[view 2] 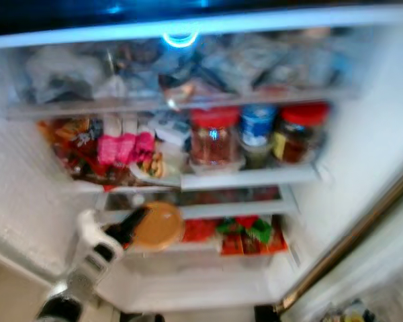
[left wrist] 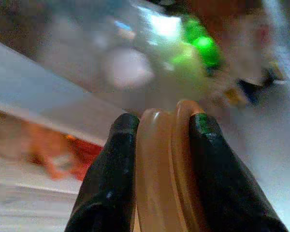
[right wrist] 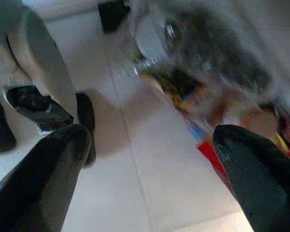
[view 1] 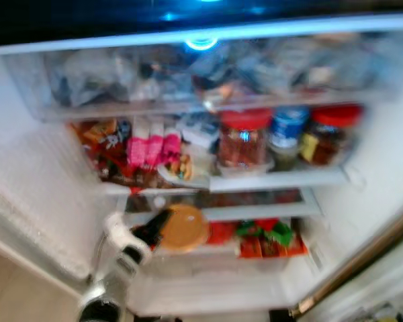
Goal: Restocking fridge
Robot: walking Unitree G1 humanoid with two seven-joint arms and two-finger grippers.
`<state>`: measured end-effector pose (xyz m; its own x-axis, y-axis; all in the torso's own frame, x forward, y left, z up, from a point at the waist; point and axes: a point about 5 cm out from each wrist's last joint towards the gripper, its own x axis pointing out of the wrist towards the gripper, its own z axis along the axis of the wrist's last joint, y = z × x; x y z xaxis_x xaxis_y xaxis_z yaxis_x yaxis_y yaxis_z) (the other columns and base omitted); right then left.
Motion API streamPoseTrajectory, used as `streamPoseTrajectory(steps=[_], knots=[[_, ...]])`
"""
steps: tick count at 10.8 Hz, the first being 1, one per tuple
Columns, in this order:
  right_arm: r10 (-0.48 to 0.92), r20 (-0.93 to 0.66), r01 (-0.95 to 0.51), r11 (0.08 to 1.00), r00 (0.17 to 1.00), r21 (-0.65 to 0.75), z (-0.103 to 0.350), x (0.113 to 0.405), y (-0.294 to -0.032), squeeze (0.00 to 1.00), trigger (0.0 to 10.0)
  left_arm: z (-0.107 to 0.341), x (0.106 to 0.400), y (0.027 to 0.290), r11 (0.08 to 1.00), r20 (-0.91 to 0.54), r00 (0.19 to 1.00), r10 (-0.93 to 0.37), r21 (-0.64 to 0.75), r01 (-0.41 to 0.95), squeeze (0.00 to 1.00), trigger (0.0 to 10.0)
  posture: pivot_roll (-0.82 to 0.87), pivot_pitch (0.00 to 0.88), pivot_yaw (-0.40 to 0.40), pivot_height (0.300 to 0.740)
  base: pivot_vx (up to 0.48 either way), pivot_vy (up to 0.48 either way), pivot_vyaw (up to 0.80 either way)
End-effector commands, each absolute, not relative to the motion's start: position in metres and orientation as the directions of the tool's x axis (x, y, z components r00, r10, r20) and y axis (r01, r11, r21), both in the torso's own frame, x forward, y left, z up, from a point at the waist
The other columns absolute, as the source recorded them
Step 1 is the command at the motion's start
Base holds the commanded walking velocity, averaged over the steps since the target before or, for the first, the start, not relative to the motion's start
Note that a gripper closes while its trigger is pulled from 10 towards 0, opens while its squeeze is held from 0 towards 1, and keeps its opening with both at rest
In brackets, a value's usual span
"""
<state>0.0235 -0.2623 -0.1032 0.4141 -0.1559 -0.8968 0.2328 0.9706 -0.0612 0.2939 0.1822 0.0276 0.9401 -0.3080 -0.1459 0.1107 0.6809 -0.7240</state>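
Note:
The open fridge [view 1: 363,201] is in front of me, its shelves crowded with food. My left gripper [view 1: 162,225] reaches in at the lower left shelf, shut on a round tan-brown lidded container [view 1: 183,228]. In the left wrist view the two black fingers [left wrist: 111,174] press on either side of the container [left wrist: 164,169], seen edge-on. My right gripper [right wrist: 150,159] hangs low over a pale tiled floor [right wrist: 150,145] with its fingers spread apart and nothing between them.
Red-lidded jars [view 1: 243,137] and a blue-lidded jar [view 1: 287,131] stand on the middle shelf, pink packets [view 1: 151,149] to their left. Red and green packs [view 1: 269,238] lie right of the container. A full drawer [view 1: 188,74] sits above. Dark shoes [right wrist: 36,104] are on the floor.

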Motion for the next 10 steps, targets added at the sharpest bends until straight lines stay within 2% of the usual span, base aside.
streamPoseTrajectory(steps=[1, 6, 10], knots=[[-0.158, -0.912, 0.238, 0.969, 0.377, -0.07, -0.104, 0.011, -0.264, 0.0, 10.0, 0.036, 0.3, 0.175, 0.654, -0.102, 0.943, -0.315, -0.743, 0.138, 0.0, 10.0, -0.12, 0.06, 0.044, 0.655, 0.0, 0.0, 0.0], [-0.155, -0.911, 0.24, 0.969, 0.381, -0.065, -0.104, 0.011, -0.263, 0.0, 10.0, 0.044, 0.306, 0.175, 0.534, -0.03, 0.957, -0.287, -0.835, 0.134, 0.0, 10.0, -0.13, 0.063, 0.045, 0.655, 0.0, 0.0, 0.0], [-0.152, -0.911, 0.238, 0.969, 0.384, -0.062, -0.104, 0.011, -0.263, 0.0, 10.0, 0.058, 0.316, 0.176, 0.519, 0.034, 0.959, -0.282, -0.835, 0.182, 0.0, 10.0, -0.13, 0.068, 0.043, 0.655, 0.0, 0.0, 0.0]])
